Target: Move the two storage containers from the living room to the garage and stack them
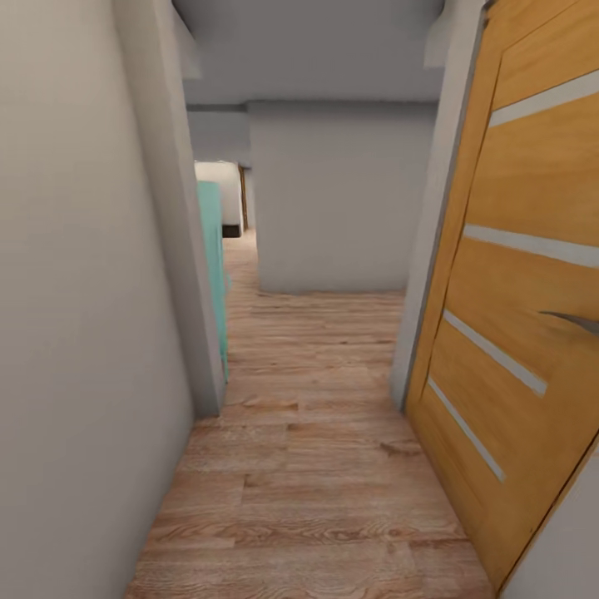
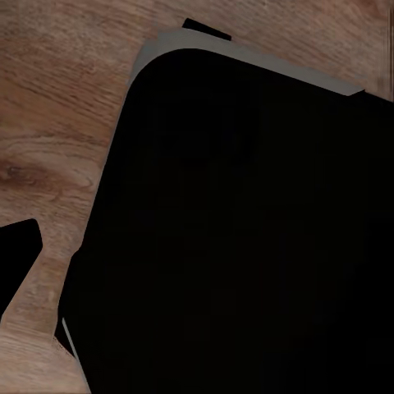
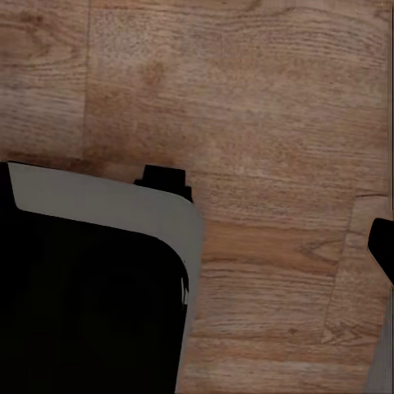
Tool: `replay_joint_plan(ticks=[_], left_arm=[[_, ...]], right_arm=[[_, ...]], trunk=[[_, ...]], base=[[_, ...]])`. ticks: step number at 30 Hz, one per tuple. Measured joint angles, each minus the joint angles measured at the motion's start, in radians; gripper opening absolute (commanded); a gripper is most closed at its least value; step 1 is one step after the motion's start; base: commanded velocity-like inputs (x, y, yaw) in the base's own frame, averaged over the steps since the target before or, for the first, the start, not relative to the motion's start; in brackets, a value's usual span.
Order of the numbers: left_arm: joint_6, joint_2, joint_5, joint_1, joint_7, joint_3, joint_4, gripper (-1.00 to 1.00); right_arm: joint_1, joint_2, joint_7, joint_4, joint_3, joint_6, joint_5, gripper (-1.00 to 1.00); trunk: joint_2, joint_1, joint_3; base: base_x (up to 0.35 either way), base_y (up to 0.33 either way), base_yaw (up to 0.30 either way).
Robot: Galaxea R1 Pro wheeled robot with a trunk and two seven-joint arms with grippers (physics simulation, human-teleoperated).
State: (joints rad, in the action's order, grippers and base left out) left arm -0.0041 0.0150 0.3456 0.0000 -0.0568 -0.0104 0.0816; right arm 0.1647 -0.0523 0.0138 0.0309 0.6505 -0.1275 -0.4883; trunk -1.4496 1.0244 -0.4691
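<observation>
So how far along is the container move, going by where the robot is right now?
Nothing looks done yet. The head view shows a narrow hallway with a wood plank floor, a light-wood door with frosted strips standing open at the right, and a teal panel past the left wall. Both wrist views look down at planks and the robot's dark base. Fetching, carrying and stacking both containers remain.

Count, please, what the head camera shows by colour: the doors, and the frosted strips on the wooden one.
Light-wood door: 1
Teal door: 1
Frosted strips on the wood door: 4
Total: 2 doors, 4 strips

The teal one, seen edge-on at the left opening, is probably a door; I cannot be sure.
</observation>
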Motion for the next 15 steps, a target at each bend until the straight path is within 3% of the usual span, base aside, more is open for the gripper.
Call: replay_joint_plan(ticks=[15], left_arm=[[0.0, 0.002, -0.002, 0.0, 0.0, 0.0, 0.0, 1.0]], right_arm=[[0.0, -0.002, -0.001, -0.001, 0.008, -0.004, 0.013, 1.0]], trunk=[[0.0, 0.0, 0.0]], base=[[0.32, -0.081, 0.0]])
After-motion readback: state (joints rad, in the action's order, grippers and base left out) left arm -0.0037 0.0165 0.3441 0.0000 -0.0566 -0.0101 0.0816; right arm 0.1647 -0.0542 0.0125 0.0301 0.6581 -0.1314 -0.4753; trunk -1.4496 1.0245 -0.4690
